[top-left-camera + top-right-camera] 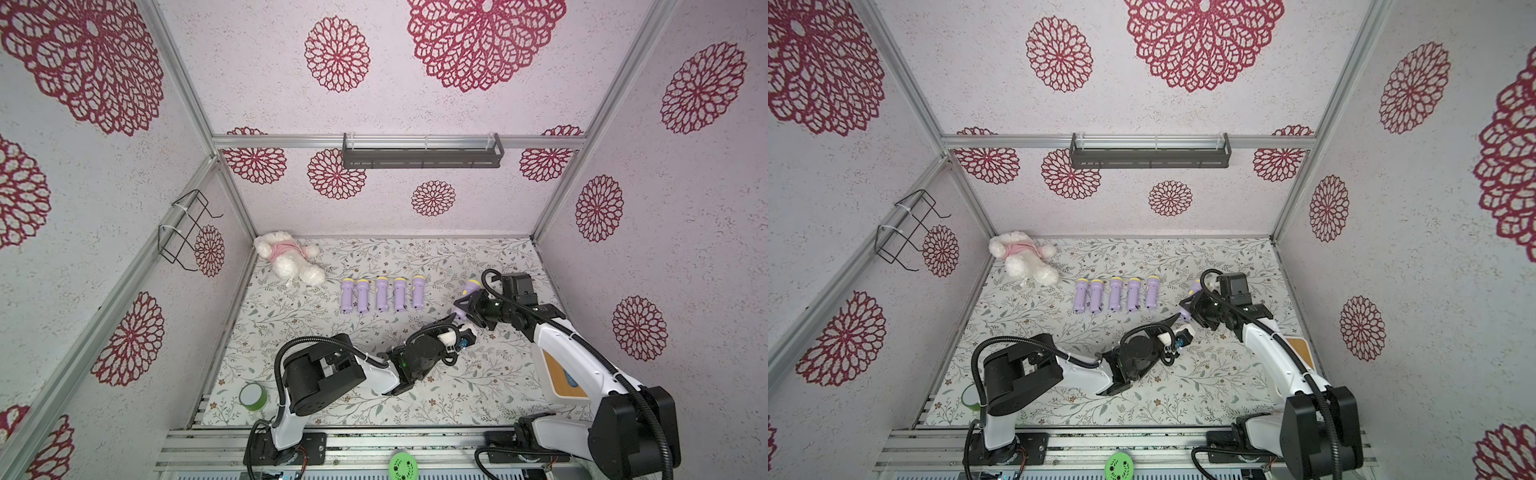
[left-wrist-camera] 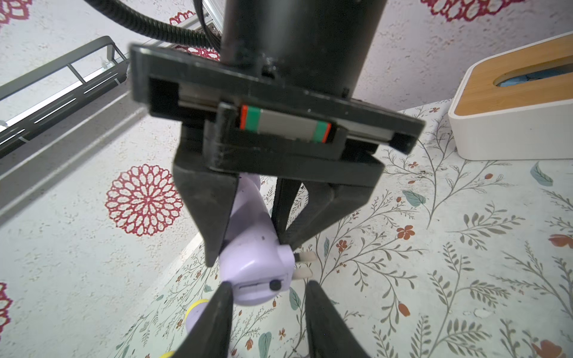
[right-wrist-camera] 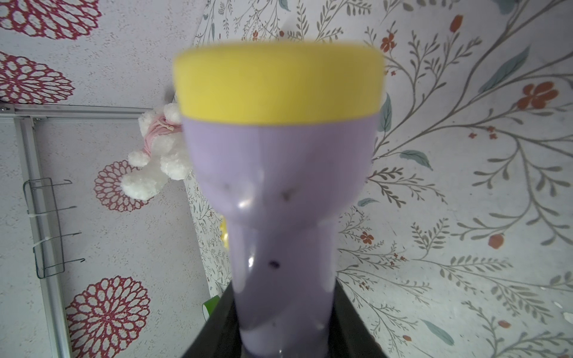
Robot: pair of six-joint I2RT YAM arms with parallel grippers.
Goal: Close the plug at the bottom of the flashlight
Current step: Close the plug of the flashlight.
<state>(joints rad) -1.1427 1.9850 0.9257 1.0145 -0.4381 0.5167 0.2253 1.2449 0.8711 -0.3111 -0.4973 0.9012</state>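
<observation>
My right gripper [image 3: 283,325] is shut on the handle of a lilac flashlight [image 3: 279,186] with a yellow head and holds it off the table, tilted. In both top views the flashlight [image 1: 471,286] [image 1: 1195,286] sits at the right gripper [image 1: 467,304] [image 1: 1192,305]. The left wrist view shows its rounded bottom [image 2: 257,272], with the plug's two pale prongs [image 2: 303,272] sticking out sideways. My left gripper [image 2: 268,286] is open around that bottom. One fingertip [image 2: 224,289] touches the bottom's edge, and the other stands near the prongs. The bottom sits between them.
Several more lilac flashlights [image 1: 380,295] lie in a row mid-table. A white plush toy [image 1: 286,257] lies at the back left. A green tape roll [image 1: 252,396] is at the front left, and a white box with a wooden lid [image 2: 511,102] is on the right.
</observation>
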